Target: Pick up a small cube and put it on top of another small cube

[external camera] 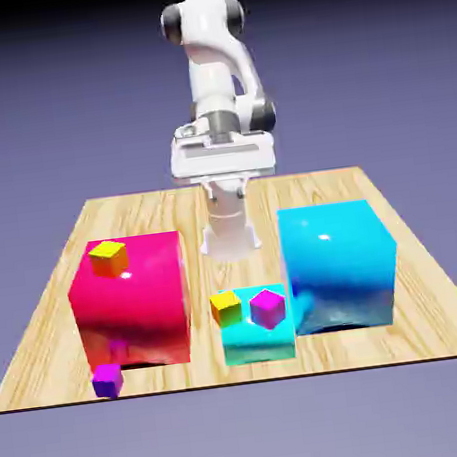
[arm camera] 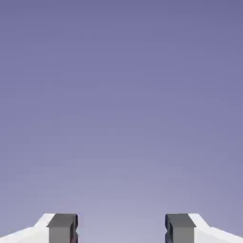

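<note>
Overall, glossy, smooth surfaces on pale streaky-grained wooden table point(external camera: 249, 366). Claw point(arm camera: 121, 228) apart, nothing between blocky grey tips. Small plain violet-purple cube point(external camera: 107, 380) at table's near edge, exterior view's left, just before big shiny red-pink block point(external camera: 133, 305). Small yellow-orange cube point(external camera: 108, 258) atop that block. Rounded-edged blue block point(external camera: 339, 267) on exterior view's right. White arm point(external camera: 212, 73) smooth, dark-jointed.

My exterior view is bright, with white glare on the glossy blocks point(external camera: 339, 259). My hand view looks evenly lit.
</note>
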Tool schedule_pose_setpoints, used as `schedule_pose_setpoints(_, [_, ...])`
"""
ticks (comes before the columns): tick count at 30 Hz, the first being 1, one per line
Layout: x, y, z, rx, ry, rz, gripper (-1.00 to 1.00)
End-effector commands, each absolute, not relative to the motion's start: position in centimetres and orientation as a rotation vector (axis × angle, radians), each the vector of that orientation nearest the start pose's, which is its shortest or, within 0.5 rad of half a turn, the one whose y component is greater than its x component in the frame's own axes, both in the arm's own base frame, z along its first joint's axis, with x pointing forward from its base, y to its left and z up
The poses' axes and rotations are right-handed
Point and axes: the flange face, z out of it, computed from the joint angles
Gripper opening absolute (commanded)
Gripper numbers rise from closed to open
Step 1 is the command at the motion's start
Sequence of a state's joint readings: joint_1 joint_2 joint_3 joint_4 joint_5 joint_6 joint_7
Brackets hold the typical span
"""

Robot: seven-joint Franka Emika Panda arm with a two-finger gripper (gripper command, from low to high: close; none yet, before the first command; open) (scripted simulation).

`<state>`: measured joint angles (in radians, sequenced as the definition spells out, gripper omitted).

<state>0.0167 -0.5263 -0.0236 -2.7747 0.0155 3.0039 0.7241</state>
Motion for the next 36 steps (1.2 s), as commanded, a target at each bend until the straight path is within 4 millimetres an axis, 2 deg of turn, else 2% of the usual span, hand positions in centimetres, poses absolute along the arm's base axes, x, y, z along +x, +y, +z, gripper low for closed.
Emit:
schedule_pose_setpoints(1, [41.0,-1.2,44.9,-2.517,1.007,-0.944,0.0])
schedule_pose_setpoints(9, [47.7,-7.7,40.0,-2.611,1.2,-0.587,0.0])
schedule_pose_setpoints(16, [51.8,-13.9,34.4,-2.666,1.335,-0.287,0.0])
schedule_pose_setpoints(27, [55.2,-23.2,25.8,-2.73,1.471,0.128,0.0])
schedule_pose_setpoints(36, [56.8,-28.8,20.3,-2.803,1.492,0.417,0.0])
